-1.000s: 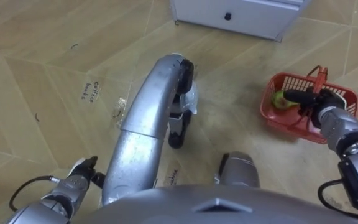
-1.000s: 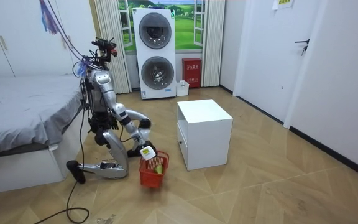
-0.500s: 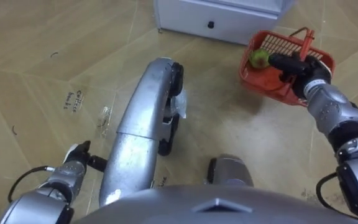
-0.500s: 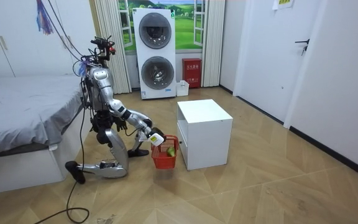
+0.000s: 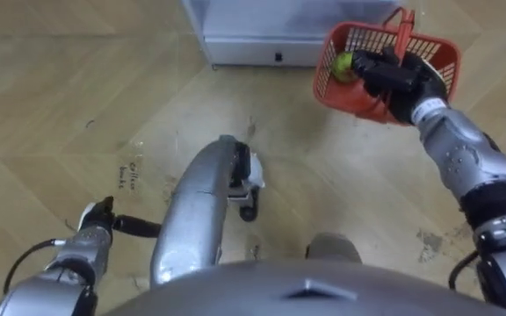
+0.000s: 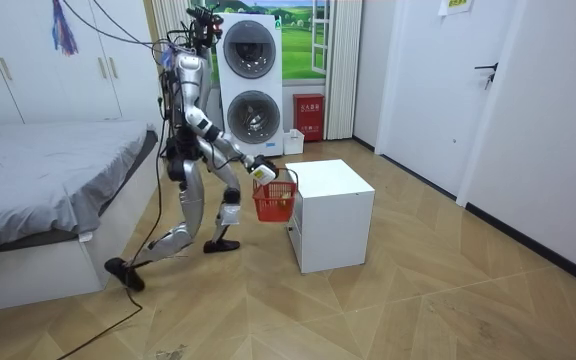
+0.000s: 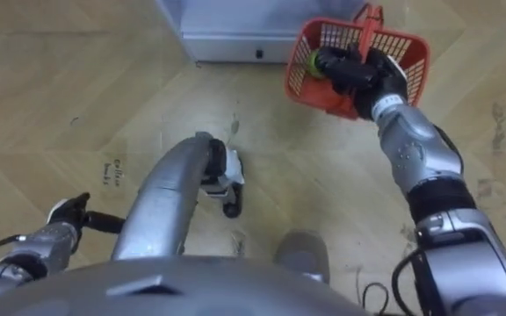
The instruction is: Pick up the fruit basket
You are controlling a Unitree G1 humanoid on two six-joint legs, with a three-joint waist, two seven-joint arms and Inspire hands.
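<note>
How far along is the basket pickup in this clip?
Done: the basket is off the floor, about level with the top of the white cabinet, with a green fruit inside. In hand: the right hand is closed on the basket at its handle, and the robot stands by the cabinet. The left hand hangs low at its side. Left: apparently nothing of the lift itself.

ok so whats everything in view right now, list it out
basket: 1, red, held off the floor, beside the cabinet
fruit: 1, green, inside the basket
cabinet: 1, white, on the floor in front of the robot
washing machines: 2, white, stacked at the back wall
bed: 1, grey cover, room view's left
box: 1, red, on the floor by the machines
right hand: dark, curled on the basket
left hand: low at the robot's left side
</note>
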